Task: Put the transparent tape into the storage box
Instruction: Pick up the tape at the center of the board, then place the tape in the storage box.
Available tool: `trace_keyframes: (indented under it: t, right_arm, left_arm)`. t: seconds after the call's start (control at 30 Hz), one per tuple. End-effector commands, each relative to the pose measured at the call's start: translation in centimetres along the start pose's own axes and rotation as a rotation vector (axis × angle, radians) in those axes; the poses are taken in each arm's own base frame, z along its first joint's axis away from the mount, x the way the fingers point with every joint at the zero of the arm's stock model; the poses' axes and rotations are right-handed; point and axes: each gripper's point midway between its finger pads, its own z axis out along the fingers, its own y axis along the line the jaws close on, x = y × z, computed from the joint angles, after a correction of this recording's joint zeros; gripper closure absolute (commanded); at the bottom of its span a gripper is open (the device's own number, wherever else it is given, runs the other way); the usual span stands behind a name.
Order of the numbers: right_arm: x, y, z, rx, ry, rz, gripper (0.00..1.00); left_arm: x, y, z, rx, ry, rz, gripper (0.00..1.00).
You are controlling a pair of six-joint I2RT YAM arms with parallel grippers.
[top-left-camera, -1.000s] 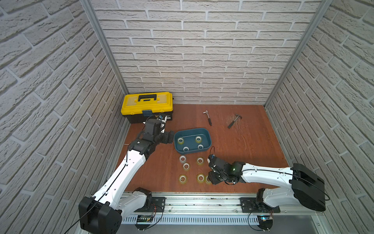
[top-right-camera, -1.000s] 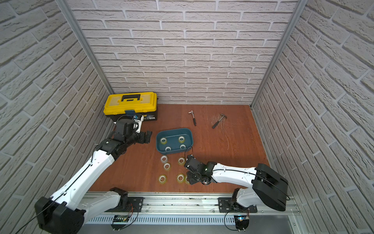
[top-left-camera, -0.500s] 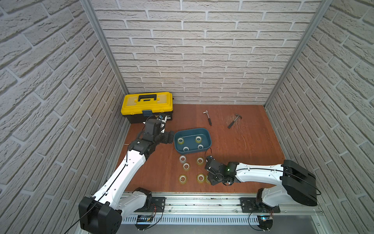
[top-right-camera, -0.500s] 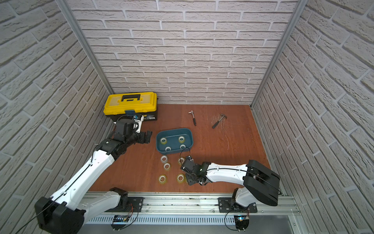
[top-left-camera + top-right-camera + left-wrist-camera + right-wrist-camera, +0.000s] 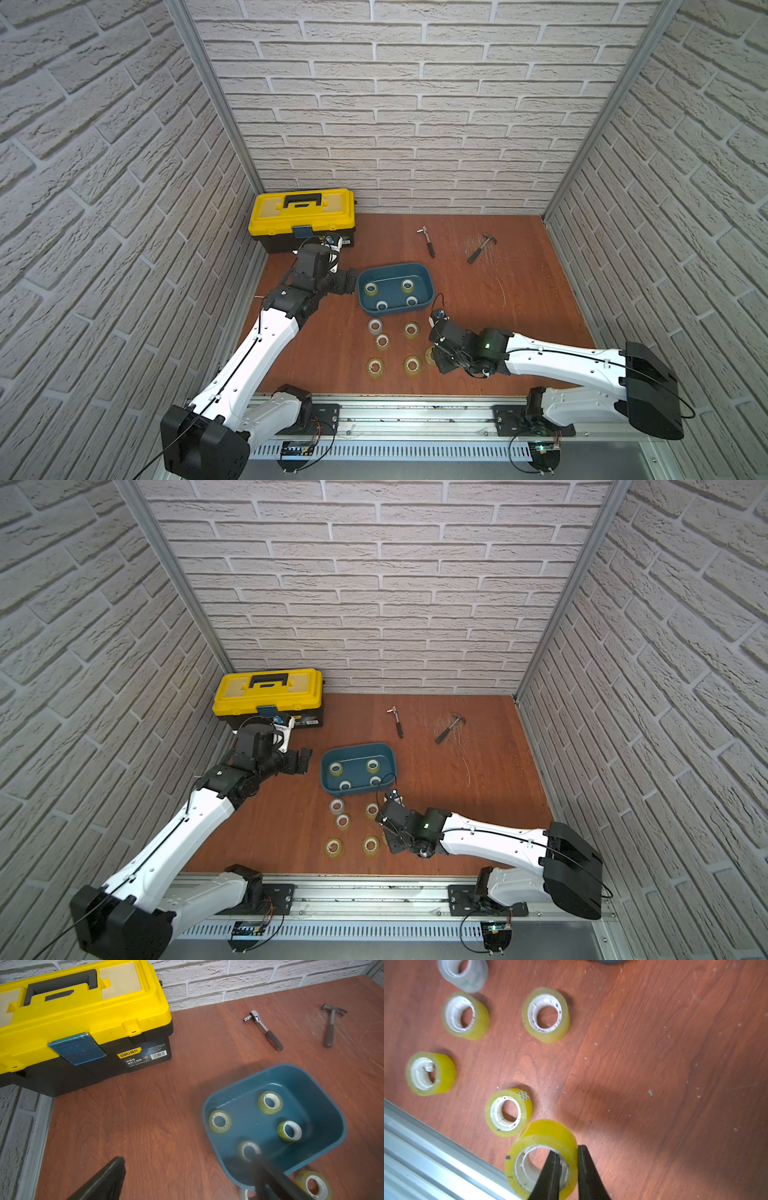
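- Drawn together since a second ago, the right gripper point(image 5: 568, 1150) is clamped on the wall of a transparent tape roll point(image 5: 548, 1136) near the tabletop's point(image 5: 654, 1064) front edge.
- The left gripper point(image 5: 188, 1160) is held wide open beside the storage box point(image 5: 397, 311), where four rolls point(image 5: 370, 288) are seen.

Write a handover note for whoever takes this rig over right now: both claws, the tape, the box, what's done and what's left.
Right claw: shut on the wall of a yellowish tape roll, with one finger inside its core and one outside.
Left claw: open and empty, at one short end of the storage box.
Done: four rolls lie inside the box.
Left: carry the gripped roll into the box. Then move the five loose rolls, four yellowish and one greyish, standing on the table in front of the box.
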Motion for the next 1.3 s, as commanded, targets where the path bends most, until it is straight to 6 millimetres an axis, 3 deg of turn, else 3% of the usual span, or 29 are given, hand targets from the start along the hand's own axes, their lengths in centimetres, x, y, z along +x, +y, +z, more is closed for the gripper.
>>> trace_keyframes:
  t: [0.0,0.2,0.4,0.6,0.77,1.07,1.1,1.27]
  right_arm:
    - [-1.6,0.0,-1.9,0.014,-0.052,-0.032,0.9]
    - [-5.3,1.0,-3.7,0.026,-0.105,-0.096,0.9]
    - [-9.6,2.7,-3.2,0.002,-0.103,-0.134,0.91]
    - [-13.5,4.2,-0.2,-0.049,-0.055,-0.127,0.91]
    - [-16.3,4.2,2.9,-0.066,-0.005,-0.091,0.93]
    - [-20.4,3.9,6.8,-0.08,-0.005,-0.04,0.93]
    - [-20.3,3.7,8.2,-0.067,0.017,-0.041,0.93]
    - [-21.5,3.0,10.5,-0.027,0.044,-0.058,0.93]
  left_arm:
    - [-1.2,0.5,-0.6,-0.011,-0.059,-0.025,0.02]
    - [-1.2,0.7,-0.4,-0.012,-0.052,-0.037,0.02]
    - [-1.2,1.1,-0.4,-0.021,-0.054,-0.044,0.02]
    - [-1.3,1.6,-0.5,-0.028,-0.056,-0.063,0.02]
    - [-1.5,1.1,-0.8,-0.004,-0.069,-0.051,0.02]
    - [-1.3,0.8,-0.7,-0.003,-0.055,-0.039,0.02]
    - [-1.3,0.7,-0.7,0.0,-0.057,-0.039,0.02]
    - [-1.3,0.6,-0.7,0.001,-0.053,-0.033,0.02]
